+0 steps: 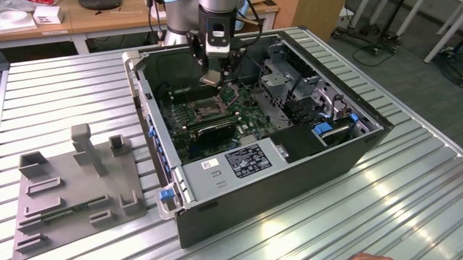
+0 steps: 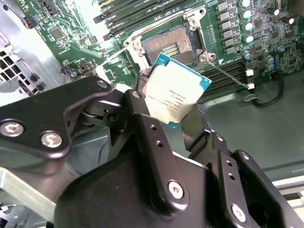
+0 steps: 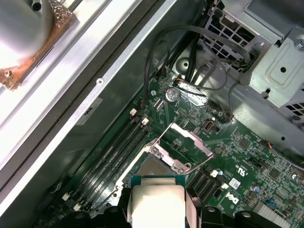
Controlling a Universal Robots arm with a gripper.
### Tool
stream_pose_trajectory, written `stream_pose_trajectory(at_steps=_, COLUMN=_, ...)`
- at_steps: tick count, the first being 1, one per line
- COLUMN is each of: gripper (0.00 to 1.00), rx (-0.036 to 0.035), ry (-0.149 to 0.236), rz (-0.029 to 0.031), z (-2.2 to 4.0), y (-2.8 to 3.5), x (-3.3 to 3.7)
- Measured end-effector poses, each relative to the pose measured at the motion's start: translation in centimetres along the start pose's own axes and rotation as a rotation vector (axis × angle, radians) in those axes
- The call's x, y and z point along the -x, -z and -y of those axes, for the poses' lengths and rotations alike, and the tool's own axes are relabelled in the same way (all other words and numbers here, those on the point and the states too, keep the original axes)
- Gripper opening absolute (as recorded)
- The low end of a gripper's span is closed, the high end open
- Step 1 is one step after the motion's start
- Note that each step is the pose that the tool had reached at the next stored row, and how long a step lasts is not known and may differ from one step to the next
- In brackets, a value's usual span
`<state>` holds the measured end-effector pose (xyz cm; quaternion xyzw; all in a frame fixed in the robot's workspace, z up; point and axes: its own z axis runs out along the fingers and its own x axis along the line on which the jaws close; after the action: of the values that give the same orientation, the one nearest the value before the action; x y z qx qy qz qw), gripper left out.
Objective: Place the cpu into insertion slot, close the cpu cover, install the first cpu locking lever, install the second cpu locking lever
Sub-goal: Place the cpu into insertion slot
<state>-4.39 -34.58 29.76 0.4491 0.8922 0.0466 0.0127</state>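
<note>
The cpu [image 2: 175,90] is pinched between the two black fingers [image 2: 137,102] of the gripper [image 2: 171,114]. It is gripped by its edges and looks a bit tipped, not flat. It is held up in the air and nothing else is touched by it.

The insertion slot [image 2: 171,45] is seen below the gripper and a little ahead of the fingertips. It sits on the green board [image 1: 184,116] inside the open computer case [image 1: 289,173]. The slot is bare, and nothing has been put in it. The cpu cover [image 3: 186,142] is stood up open on the far side of the slot, past the fingertips, so the way down is not blocked.

So the first step is judged to be the one in hand. The chip is carried over the board but is not yet set down. Closing the cover and the locking are not yet done.

For this step, it is thought that the chip must be turned flat, lined up square over the slot and let down softly. The tiny pins in the slot could be bent if the chip is pushed in crooked.
</note>
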Motion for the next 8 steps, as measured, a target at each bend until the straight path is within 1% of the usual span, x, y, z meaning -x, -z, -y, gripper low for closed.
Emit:
stream_pose_trajectory(at_steps=5, gripper=0.54, rx=0.001, ry=-0.057, rz=0.0054, z=0.0, y=-0.02, x=0.0)
stream_pose_trajectory(at_steps=6, gripper=0.54, rx=0.0011, ry=-0.065, rz=0.0061, z=0.0, y=-0.01, x=0.0)
stream_pose_trajectory(at_steps=8, gripper=0.54, rx=0.0012, ry=-0.066, rz=0.0062, z=0.0, y=-0.02, x=0.0)
